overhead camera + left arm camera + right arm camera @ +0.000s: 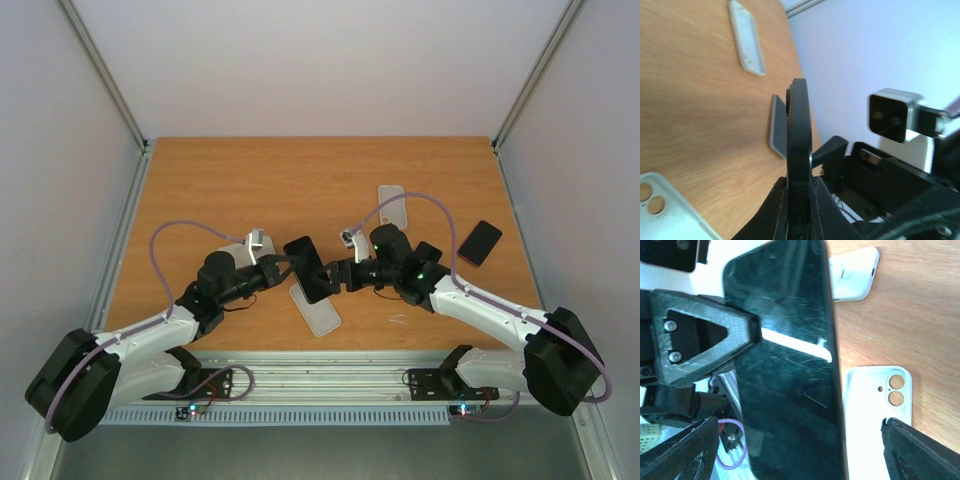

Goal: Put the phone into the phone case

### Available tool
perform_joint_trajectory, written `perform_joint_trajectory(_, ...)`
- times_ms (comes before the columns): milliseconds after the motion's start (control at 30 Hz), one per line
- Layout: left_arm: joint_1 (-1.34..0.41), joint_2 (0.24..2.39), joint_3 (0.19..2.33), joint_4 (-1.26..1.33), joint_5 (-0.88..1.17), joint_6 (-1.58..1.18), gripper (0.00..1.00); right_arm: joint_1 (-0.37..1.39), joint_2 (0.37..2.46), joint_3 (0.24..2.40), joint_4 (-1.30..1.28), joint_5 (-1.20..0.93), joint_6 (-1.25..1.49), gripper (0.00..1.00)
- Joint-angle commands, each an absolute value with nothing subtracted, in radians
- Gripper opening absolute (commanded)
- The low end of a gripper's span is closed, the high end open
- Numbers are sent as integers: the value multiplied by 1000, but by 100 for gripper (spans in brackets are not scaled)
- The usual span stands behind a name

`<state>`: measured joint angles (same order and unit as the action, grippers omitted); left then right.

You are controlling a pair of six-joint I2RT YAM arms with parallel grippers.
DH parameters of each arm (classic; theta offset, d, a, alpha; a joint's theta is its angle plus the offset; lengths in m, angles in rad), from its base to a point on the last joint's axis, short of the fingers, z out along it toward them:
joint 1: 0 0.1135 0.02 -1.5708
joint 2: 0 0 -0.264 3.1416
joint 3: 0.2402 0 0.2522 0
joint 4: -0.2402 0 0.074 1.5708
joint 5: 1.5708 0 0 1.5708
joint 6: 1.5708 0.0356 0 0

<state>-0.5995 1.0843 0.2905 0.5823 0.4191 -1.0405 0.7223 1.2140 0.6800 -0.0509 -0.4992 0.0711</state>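
Right wrist view: phone [790,370] cut off at the bottom edge, hiding the phone case's [875,415] left side. Left wrist view: phone edge-on, screen unseen; case cropped.

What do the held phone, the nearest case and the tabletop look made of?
Held phone: glossy black glass front, probably; reflections and fine scratches. Nearest case: pale matte plastic or silicone; moulded camera holes. Tabletop: smooth wood-grain veneer or laminate.

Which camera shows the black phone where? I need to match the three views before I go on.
Top external: black phone at centre, pinched by the left tool.
Left wrist: seen edge-on, upright, centre.
Right wrist: its screen fills the middle.
Shared landmark: clear case, lower left in left wrist, right of the phone in right wrist.
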Motion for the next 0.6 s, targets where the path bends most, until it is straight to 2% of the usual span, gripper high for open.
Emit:
perform_joint_trajectory(0,-595,1021,271,858,465,-1071,1,700,1167,668,32,-594,88,86)
perform_joint_trajectory(567,-595,1040,233,1120,552,-1145,0,646,1161,600,350,-884,234,31)
